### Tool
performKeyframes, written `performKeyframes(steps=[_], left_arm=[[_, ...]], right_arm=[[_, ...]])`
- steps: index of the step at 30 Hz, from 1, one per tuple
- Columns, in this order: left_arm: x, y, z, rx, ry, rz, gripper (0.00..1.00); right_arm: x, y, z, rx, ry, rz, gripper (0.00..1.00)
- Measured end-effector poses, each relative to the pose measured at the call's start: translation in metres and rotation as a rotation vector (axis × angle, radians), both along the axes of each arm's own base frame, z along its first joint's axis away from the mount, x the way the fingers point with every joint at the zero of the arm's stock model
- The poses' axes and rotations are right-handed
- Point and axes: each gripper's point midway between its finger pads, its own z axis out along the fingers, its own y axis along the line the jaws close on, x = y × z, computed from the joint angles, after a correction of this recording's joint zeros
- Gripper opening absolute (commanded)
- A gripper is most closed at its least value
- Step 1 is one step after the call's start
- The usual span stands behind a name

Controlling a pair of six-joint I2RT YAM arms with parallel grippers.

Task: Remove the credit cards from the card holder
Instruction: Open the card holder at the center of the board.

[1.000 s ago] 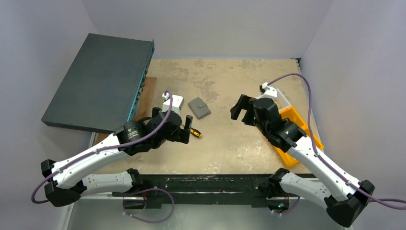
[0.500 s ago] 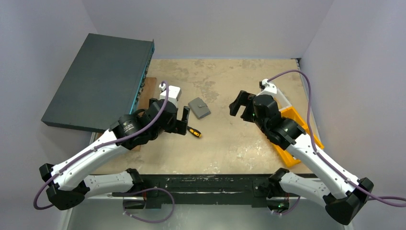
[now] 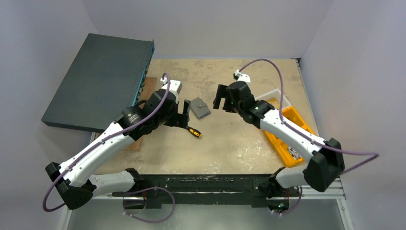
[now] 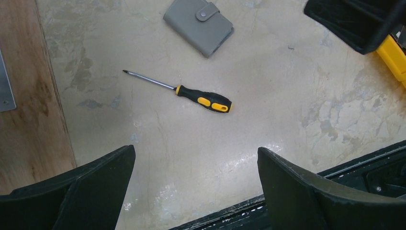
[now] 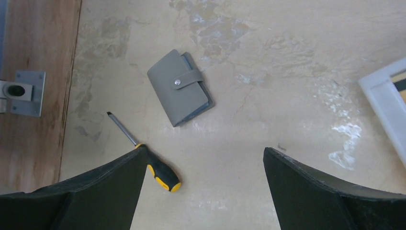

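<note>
The two arms rise from their bases at the near edge of the bench (image 3: 230, 148) and reach inward over its worn, pale surface. The nearest loose thing is a screwdriver (image 3: 194, 132) with a black and yellow handle. It lies flat, and in the overhead view its shaft runs under the left tool (image 3: 186, 116). The left tool hangs above the bench with its jaws spread wide and nothing between them. Its wrist view looks down past both fingers onto the screwdriver and the bare surface.

To the right, an orange bin (image 3: 276, 146) sits along the right side of the bench, partly under the right arm. A clear tub (image 3: 273, 92) stands at its far end. The right tool (image 3: 219, 102) is also spread fully and holds nothing, hovering clear of the surface.

The card holder (image 3: 199, 108) lies between the two tools, a little beyond the screwdriver. It is grey and flat on the bench, folded shut with its tab snapped across the front, and a pale blue edge shows along one side. Neither tool touches it.

Farther left, a wooden board (image 3: 146, 93) lies along the left side of the bench. A large dark box (image 3: 98, 81) overhangs the far left corner.
</note>
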Motion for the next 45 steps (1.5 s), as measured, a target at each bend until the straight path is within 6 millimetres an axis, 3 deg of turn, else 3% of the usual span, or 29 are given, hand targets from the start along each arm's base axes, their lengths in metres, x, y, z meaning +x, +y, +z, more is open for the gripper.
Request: performKeyframes(steps=[7,12,18,24,27,33,43,45], left_arm=[[0.003,0.002,-0.001,-0.027,0.026,0.004,1.0],[0.006,0.004,0.004,-0.042,0.026,0.014,1.0],[0.006,0.012,0.007,-0.049,0.026,0.031,1.0],[0.003,0.016,0.008,-0.051,0.028,0.035,1.0],[0.002,0.018,0.009,-0.054,0.027,0.038,1.0],[0.002,0.018,0.01,-0.059,0.029,0.036,1.0],[0.002,0.019,0.01,-0.064,0.034,0.038,1.0],[0.002,0.019,0.01,-0.065,0.035,0.038,1.0]], right_arm=[[0.038,0.045,-0.04,-0.037,0.06,0.089,0.68],[0.068,0.074,-0.073,-0.075,0.097,0.143,0.61],[0.092,0.094,-0.113,-0.134,0.144,0.179,0.5],[0.112,0.111,-0.128,-0.169,0.148,0.2,0.45],[0.116,0.116,-0.136,-0.195,0.157,0.205,0.38],[0.112,0.122,-0.158,-0.29,0.176,0.205,0.36],[0.114,0.121,-0.161,-0.345,0.163,0.188,0.22],[0.114,0.121,-0.16,-0.346,0.162,0.186,0.26]])
